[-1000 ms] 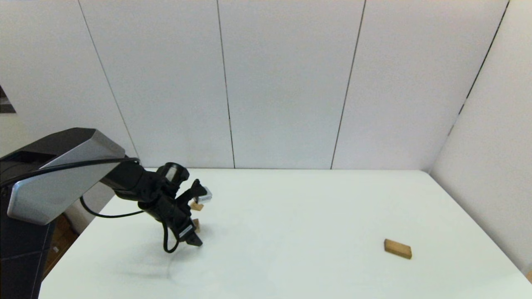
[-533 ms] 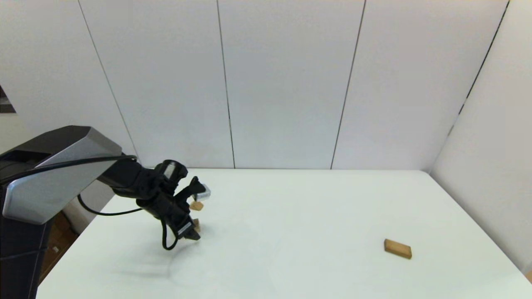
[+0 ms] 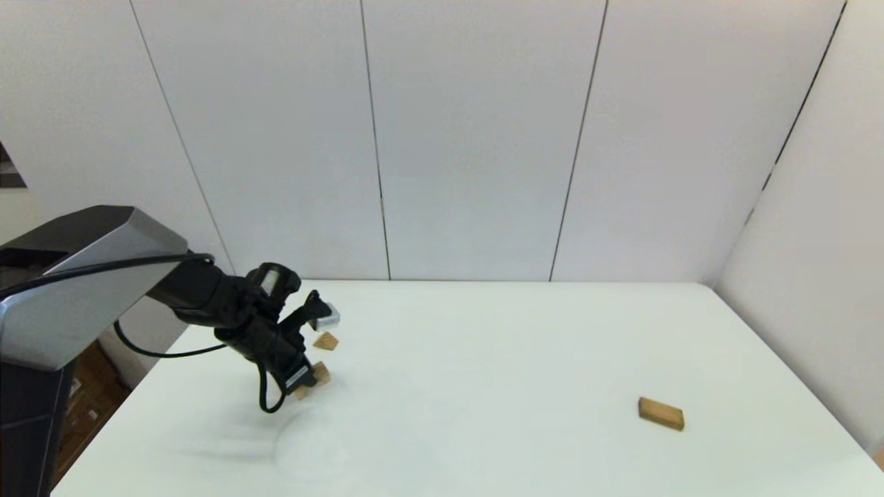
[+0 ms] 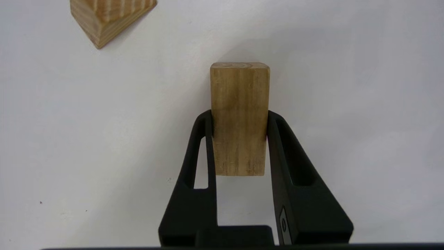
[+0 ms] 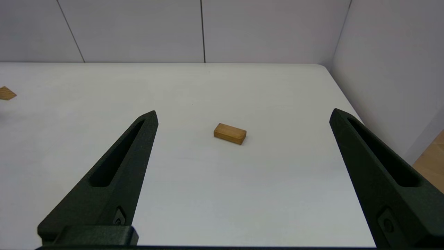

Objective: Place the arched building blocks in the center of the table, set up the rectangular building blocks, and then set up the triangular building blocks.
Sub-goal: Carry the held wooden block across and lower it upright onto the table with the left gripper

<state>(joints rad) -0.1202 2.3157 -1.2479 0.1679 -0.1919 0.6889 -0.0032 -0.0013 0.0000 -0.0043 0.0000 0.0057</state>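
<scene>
My left pincer (image 4: 239, 118) grips the rectangular block (image 4: 239, 118) across its width, long axis running out past the fingertips, just beside the triangular wedge (image 3: 326, 341) — worktop (image 3: 483, 359) centre lies rightward; right pincer (image 5: 242, 114) gapes, parked.

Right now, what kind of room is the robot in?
Probably a robot test lab: a bare white table boxed in by plain white wall panels, a black left gripper clamping one small light-wood block.
</scene>
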